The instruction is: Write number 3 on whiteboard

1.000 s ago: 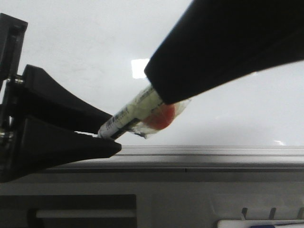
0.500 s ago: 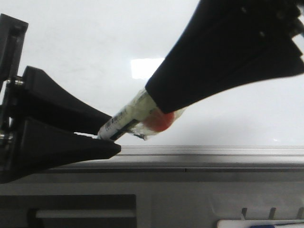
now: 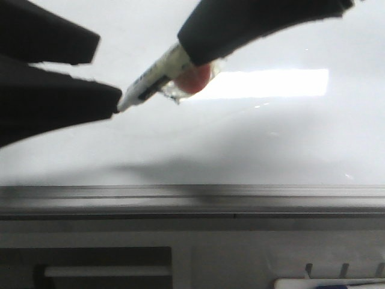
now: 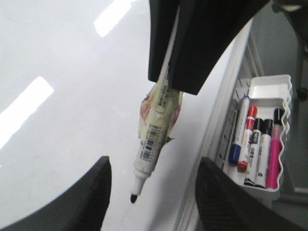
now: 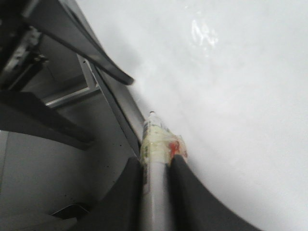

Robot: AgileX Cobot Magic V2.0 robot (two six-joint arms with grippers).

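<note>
The whiteboard is glossy white-grey with a bright rectangular reflection, and no number 3 shows on it. My right gripper is shut on a white marker wrapped in clear tape with a red patch, and holds it slanted in front of the board. In the right wrist view my right gripper pinches the marker's barrel. My left gripper is open. In the left wrist view the marker's bare black tip hangs between the left gripper's fingers, touching neither.
A grey metal ledge runs along the board's lower edge. A white tray in front of the ledge holds several spare markers in blue, red, black and pink. Its corner shows in the front view.
Both grippers have moved up, away from the ledge. The right gripper has carried the marker up with it. The left jaws stand wider apart than before.
</note>
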